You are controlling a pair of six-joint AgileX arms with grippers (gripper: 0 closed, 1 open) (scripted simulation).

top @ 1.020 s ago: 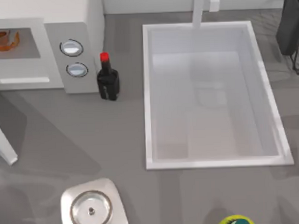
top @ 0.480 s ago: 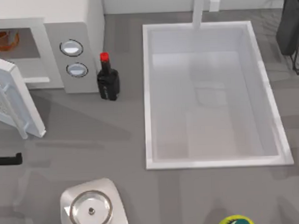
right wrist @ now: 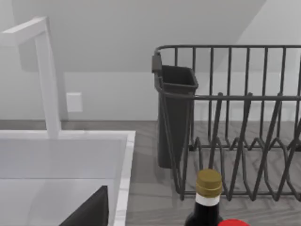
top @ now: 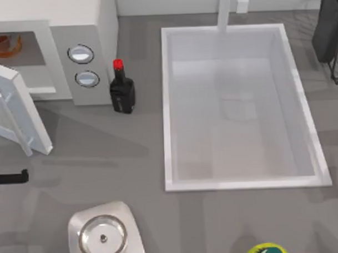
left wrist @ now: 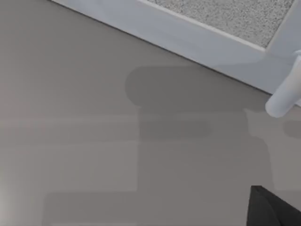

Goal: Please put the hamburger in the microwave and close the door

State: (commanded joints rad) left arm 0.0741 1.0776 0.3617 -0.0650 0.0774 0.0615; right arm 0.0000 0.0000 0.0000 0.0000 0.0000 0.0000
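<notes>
One thing is left, by my reading: the hamburger (top: 3, 44) already sits inside the microwave (top: 71, 30), in the open cavity at the top view's far left, and the door (top: 16, 112) stands swung out at an angle over the bench (top: 103, 156). My left gripper (top: 10, 177) hangs at the left edge of the top view, just in front of the door's free end and apart from it; I cannot tell how its fingers stand. The left wrist view looks at the door's lower frame and its white handle (left wrist: 284, 96).

A push landing near the free corner could slip off the edge and leave the door ajar. A glancing sweep past the handle could catch it and drag the door back open. The red-capped bottle (top: 121, 88) beside the dials seems out of the swing. My right arm stays parked near the dish rack (right wrist: 235, 122).
</notes>
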